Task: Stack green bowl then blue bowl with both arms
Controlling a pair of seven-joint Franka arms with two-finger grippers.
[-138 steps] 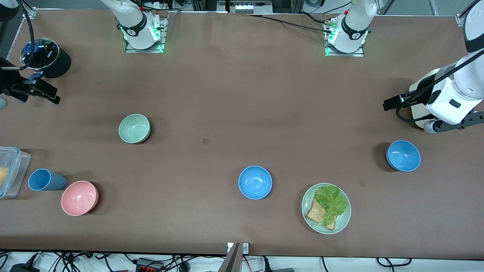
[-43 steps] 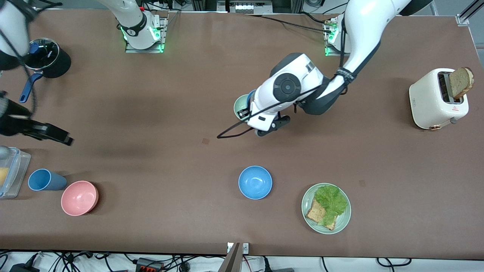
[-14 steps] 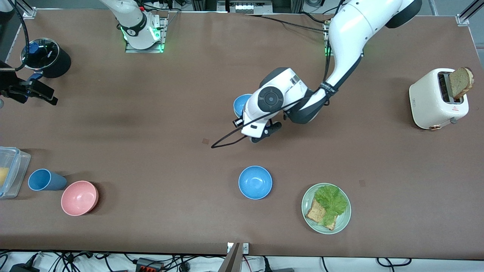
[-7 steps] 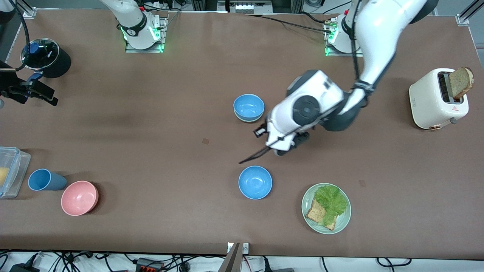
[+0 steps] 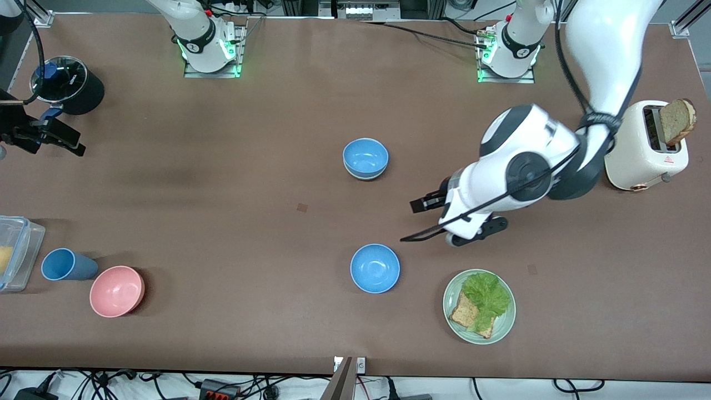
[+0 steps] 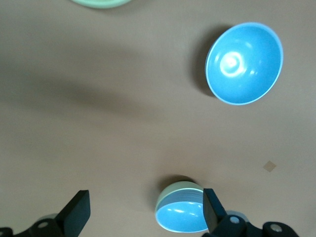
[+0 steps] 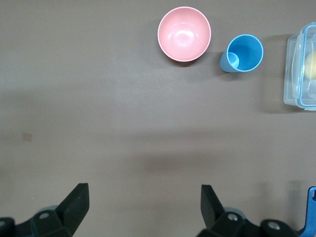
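A blue bowl (image 5: 365,155) sits nested in the green bowl (image 5: 366,177) at mid-table; only the green rim shows. In the left wrist view the blue bowl (image 6: 183,219) lies inside the green bowl (image 6: 174,190). A second blue bowl (image 5: 375,268) stands alone, nearer the front camera, and also shows in the left wrist view (image 6: 244,62). My left gripper (image 5: 426,204) is open and empty over bare table between the stack and the lettuce plate. My right gripper (image 5: 55,141) is open and empty over the right arm's end of the table.
A green plate (image 5: 447,304) with lettuce and toast lies beside the lone blue bowl. A white toaster (image 5: 639,147) stands at the left arm's end. A black pot (image 5: 69,83), clear container (image 5: 16,253), blue cup (image 5: 66,264) and pink bowl (image 5: 116,290) are at the right arm's end.
My left gripper has let go of the blue bowl in the green bowl and swung away toward the left arm's end. The right arm has stayed put.
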